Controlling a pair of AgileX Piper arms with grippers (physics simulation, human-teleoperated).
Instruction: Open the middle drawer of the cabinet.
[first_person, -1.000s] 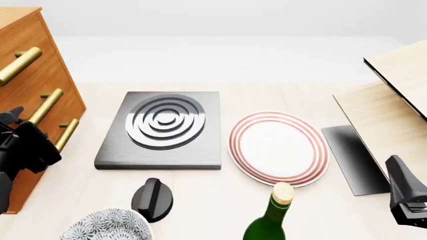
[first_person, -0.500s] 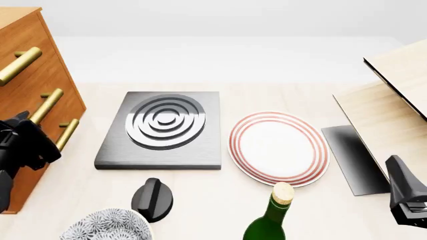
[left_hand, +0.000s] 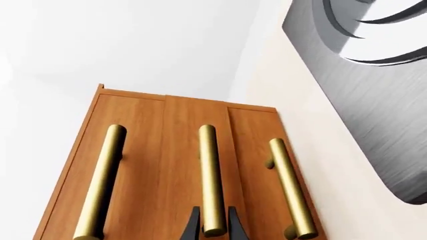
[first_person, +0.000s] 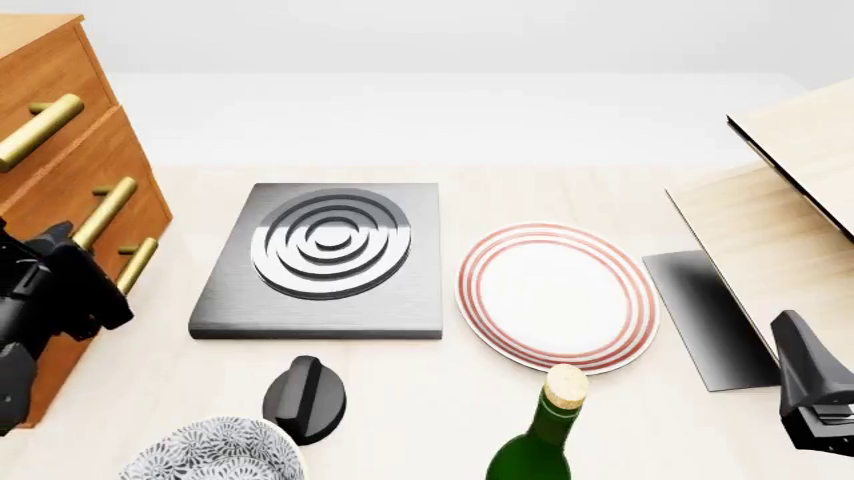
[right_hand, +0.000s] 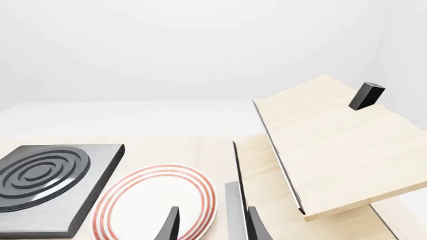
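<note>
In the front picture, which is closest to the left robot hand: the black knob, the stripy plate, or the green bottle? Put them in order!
Measured from the left gripper, at the cabinet on the left:
1. Black knob, just to its right, near the front edge.
2. Stripy plate, past the middle of the table.
3. Green bottle, at the front, about as far; too close to call.

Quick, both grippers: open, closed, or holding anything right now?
Left gripper: jaws closed on the middle drawer's handle.
Right gripper: jaws open, holding nothing, to the right of the plate.
</note>
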